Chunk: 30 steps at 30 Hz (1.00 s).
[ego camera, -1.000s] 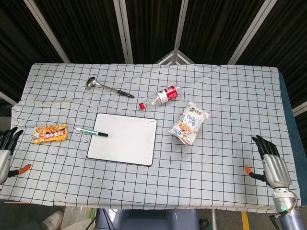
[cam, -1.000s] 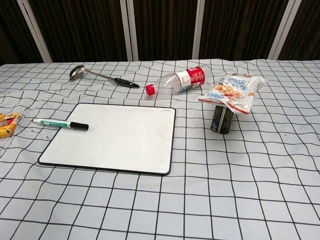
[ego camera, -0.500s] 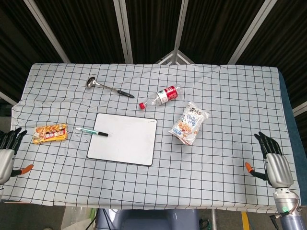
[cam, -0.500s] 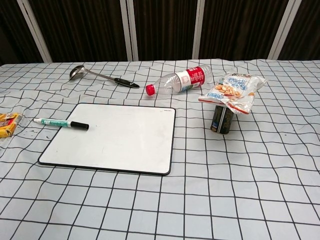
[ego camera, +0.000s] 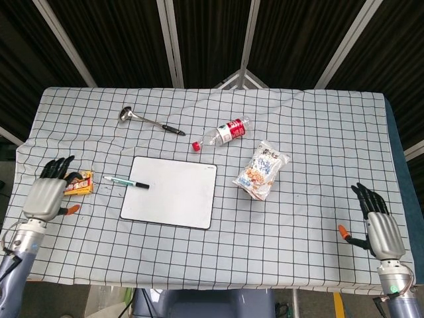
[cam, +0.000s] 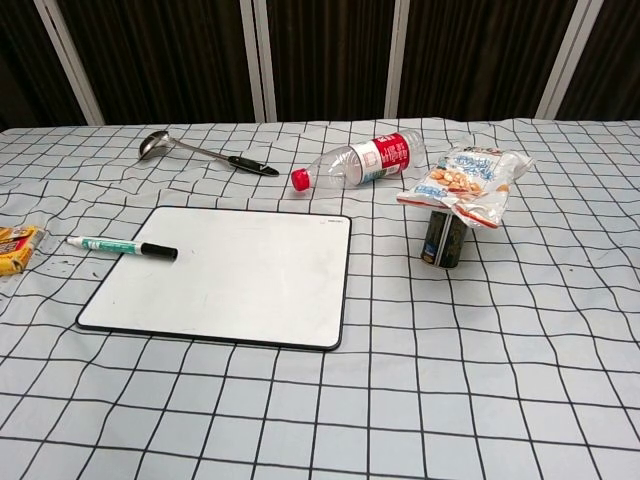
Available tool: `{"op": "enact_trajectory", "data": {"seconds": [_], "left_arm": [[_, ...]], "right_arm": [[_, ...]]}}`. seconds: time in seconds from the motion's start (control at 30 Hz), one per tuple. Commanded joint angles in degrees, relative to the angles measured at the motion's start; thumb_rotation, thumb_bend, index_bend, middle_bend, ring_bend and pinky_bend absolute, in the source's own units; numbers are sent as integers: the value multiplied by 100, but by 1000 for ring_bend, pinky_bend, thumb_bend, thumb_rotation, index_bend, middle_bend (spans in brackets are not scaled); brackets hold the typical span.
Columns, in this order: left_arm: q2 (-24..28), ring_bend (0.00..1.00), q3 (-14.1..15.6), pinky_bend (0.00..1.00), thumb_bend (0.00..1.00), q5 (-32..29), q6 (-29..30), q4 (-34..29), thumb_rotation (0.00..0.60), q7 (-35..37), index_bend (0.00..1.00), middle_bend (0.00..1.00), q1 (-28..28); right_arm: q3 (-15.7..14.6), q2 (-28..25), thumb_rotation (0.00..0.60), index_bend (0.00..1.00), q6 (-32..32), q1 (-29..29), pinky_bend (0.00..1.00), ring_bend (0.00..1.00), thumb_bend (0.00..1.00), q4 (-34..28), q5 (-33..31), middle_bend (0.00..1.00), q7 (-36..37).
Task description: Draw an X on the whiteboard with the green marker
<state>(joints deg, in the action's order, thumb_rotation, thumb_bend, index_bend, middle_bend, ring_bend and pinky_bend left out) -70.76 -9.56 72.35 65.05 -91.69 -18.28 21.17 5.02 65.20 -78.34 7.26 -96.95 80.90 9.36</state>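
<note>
The whiteboard [ego camera: 171, 192] [cam: 228, 275] lies flat and blank in the middle of the checked table. The green marker [ego camera: 126, 182] [cam: 120, 246], capped in black, lies across the board's left edge, its white end out on the cloth. My left hand [ego camera: 48, 193] hovers open over the table's left side, partly above the yellow snack packet [ego camera: 79, 184], a short way left of the marker. At the table's near right corner my right hand [ego camera: 377, 225] is open and holds nothing. Neither hand shows in the chest view.
A ladle [ego camera: 150, 121] [cam: 205, 154] lies at the back left, a plastic bottle [ego camera: 222, 134] [cam: 362, 162] behind the board. A snack bag [ego camera: 262, 169] [cam: 462, 182] rests on a dark can [cam: 443, 238] to the right. The yellow packet [cam: 14, 246] sits at the far left.
My left hand has come in from the table's left edge, sinking and moving right over the yellow packet toward the marker. The right hand has barely shifted.
</note>
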Motion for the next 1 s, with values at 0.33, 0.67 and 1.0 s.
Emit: {"op": "enact_trajectory", "data": {"seconds": [0.33, 0.67, 1.0], "left_arm": [[-1346, 0, -276, 0, 311, -849, -826, 1263, 600, -1067, 408, 20, 1026], [-2024, 0, -284, 0, 360, -1150, -1204, 2002, 600, -1457, 430, 21, 1492], [-2499, 0, -278, 0, 412, -1358, -1359, 2576, 600, -1558, 457, 27, 1719]], "right_arm": [[16, -35, 600, 0, 78, 19, 0, 0, 313, -25, -64, 0, 85], [31, -61, 600, 0, 127, 29, 0, 0, 313, -46, -120, 0, 129], [51, -78, 600, 0, 166, 38, 0, 0, 312, -61, -178, 0, 153]]}}
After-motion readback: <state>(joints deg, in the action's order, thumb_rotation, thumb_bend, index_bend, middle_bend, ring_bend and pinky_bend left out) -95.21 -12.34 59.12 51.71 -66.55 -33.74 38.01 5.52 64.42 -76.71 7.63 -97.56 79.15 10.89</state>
